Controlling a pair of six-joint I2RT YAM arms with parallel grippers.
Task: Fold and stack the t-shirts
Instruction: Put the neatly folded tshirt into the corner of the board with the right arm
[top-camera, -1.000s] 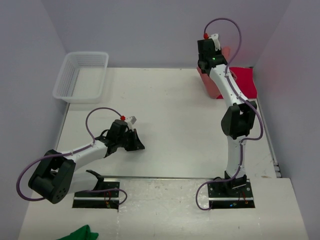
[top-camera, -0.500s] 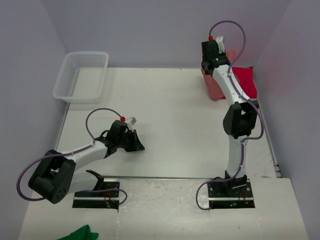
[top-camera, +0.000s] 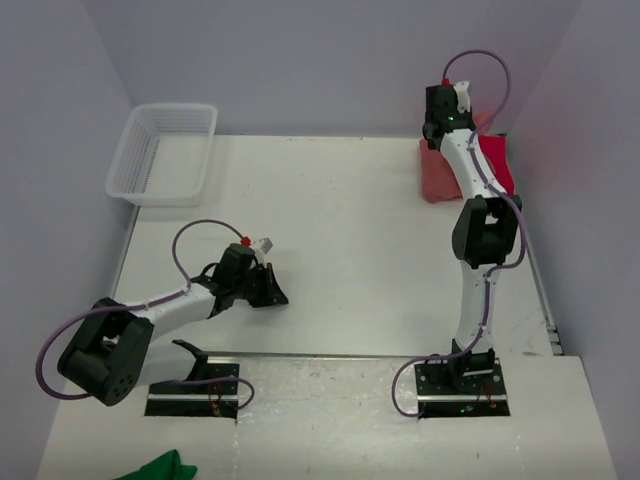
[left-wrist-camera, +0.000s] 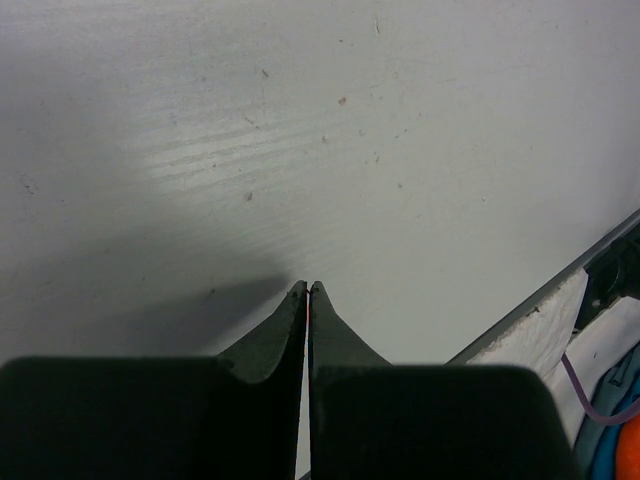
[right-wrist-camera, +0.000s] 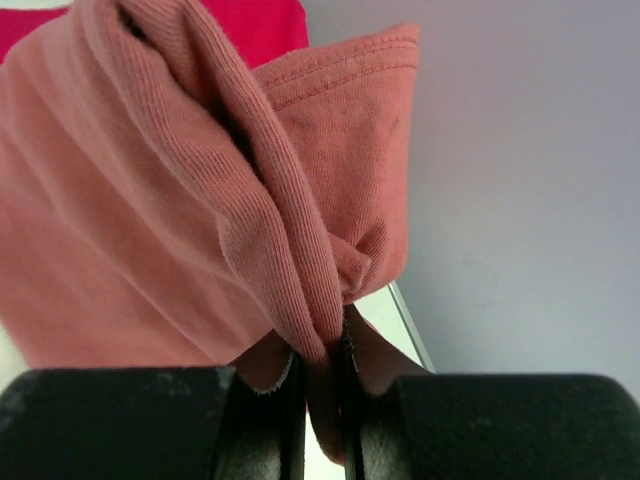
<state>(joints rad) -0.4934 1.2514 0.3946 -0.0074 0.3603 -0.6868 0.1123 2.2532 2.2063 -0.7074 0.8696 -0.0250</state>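
1. The white table (top-camera: 340, 220) fills the top view, with pale walls around it.
2. The right arm (top-camera: 470, 235) stretches from its base to the far right corner. The left arm (top-camera: 170, 308) lies low over the near left part of the table.
3. The salmon t-shirt (top-camera: 440, 178) sits bunched in that far right corner, close to the back wall. In the right wrist view a gathered fold of its hem runs down into the fingers, and the rest spreads away to the left.
4. The crimson t-shirt (top-camera: 497, 165) lies just beside the salmon one on its right and touches it. Only part of it shows, since the arm crosses in front.
5. A white mesh basket (top-camera: 165, 150) stands at the far left corner, well apart from both shirts.
6. A small green cloth (top-camera: 160, 467) shows at the bottom edge, near the left arm's base.
7. The right gripper (right-wrist-camera: 320, 372) is clamped narrow on the salmon fabric — ribbed cloth fills the slit between its jaws.
8. The left gripper (left-wrist-camera: 307, 292) is pressed closed with its tips meeting and holds nothing. It points down at bare tabletop.
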